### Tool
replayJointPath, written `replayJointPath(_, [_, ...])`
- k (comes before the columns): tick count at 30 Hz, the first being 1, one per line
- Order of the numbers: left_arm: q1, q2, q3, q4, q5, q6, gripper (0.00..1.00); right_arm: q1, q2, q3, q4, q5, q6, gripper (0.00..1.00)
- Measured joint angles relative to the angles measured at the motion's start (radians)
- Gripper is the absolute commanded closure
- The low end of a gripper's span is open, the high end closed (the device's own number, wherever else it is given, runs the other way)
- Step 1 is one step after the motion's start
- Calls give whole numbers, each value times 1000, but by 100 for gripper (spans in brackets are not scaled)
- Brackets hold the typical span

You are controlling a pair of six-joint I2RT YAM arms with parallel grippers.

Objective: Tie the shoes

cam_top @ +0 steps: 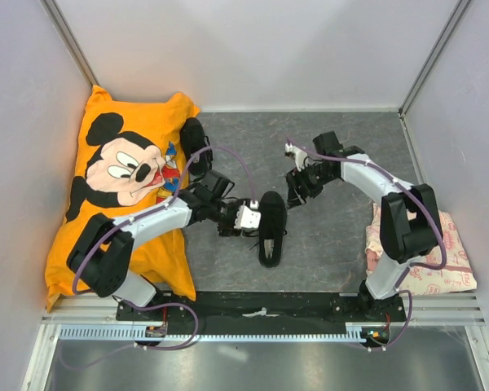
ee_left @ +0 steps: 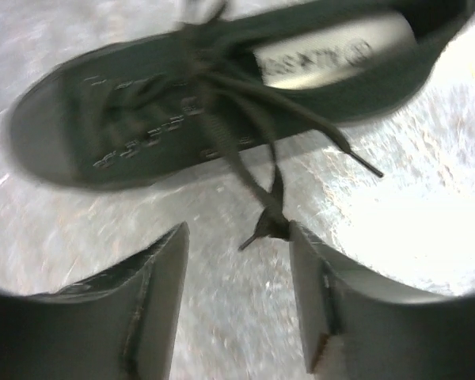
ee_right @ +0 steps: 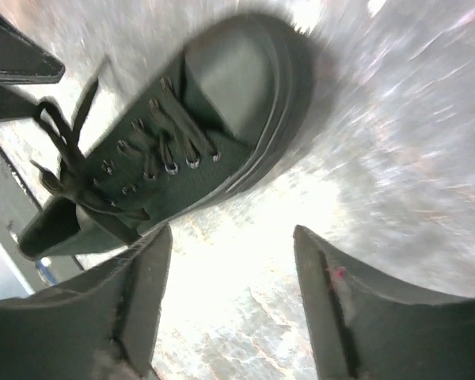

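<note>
Your left pincer is hanging released just beside the shoe, which is lying at the middle of the table. The right pincer is hovering near its toe, fingers likewise spread and gripping nothing. One lace is trailing off the shoe, and its tip is touching the inner face of a left finger. That is where you are risking a snag: the tip could catch there and drag whatever crossing is sitting over the tongue (too blurred to tell if it is a knot). The shoe looks light, so a one-sided pull may slide it instead of tightening. A second shoe is waiting by the pillow.
</note>
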Motion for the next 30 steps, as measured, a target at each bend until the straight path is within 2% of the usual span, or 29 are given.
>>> replayJointPath(2, [13, -47, 2, 3, -21, -95, 4, -13, -27, 30, 1, 3, -6, 5])
replayJointPath(5, [63, -119, 40, -23, -53, -274, 1, -35, -70, 70, 4, 6, -11, 2])
replayJointPath(8, [119, -153, 143, -74, -98, -445, 1, -66, -116, 90, 29, 11, 5, 2])
replayJointPath(15, [243, -175, 338, -216, -128, -760, 1, -153, -267, 39, 104, 60, 107, 2])
replayJointPath(23, [292, -175, 330, -329, -184, -968, 1, -172, -433, -160, 78, 241, 209, 2])
replayJointPath(30, [291, -167, 230, -352, -298, -1047, 1, -172, -473, -302, 39, 279, 215, 2])
